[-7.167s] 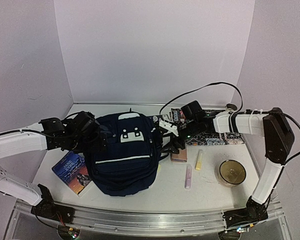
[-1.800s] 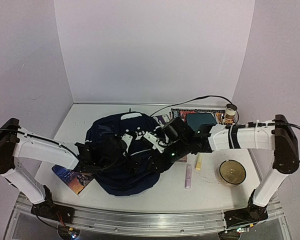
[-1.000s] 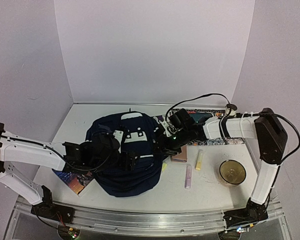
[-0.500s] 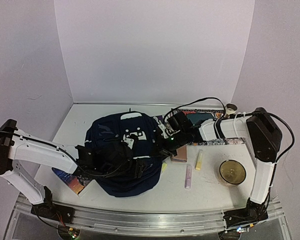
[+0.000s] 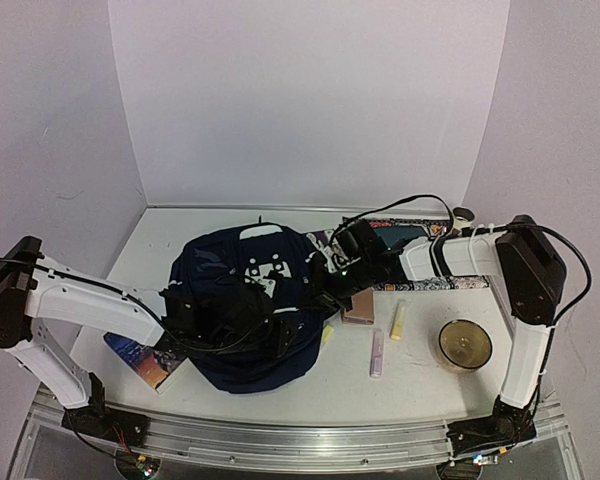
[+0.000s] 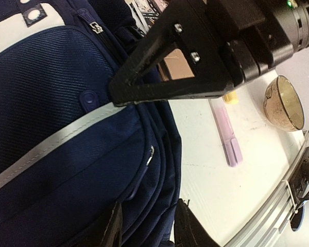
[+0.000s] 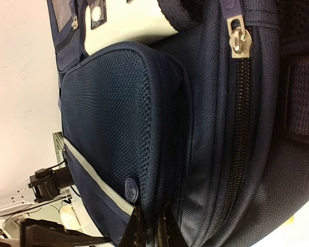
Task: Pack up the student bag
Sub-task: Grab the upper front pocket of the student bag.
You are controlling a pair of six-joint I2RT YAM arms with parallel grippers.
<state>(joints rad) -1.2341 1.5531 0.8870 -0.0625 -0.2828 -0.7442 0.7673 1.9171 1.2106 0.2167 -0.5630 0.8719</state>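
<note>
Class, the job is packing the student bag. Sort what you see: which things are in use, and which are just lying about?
In use: student bag, left hand, right hand.

Lying about: book, pink marker, yellow marker, brown box, bowl, patterned mat, small jar.

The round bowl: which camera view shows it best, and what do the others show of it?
Top external view: the bowl sits whole and unobstructed, its inside visible. The left wrist view catches the bowl obliquely near the right edge. The right wrist view shows mostly the student bag, no bowl.
</note>
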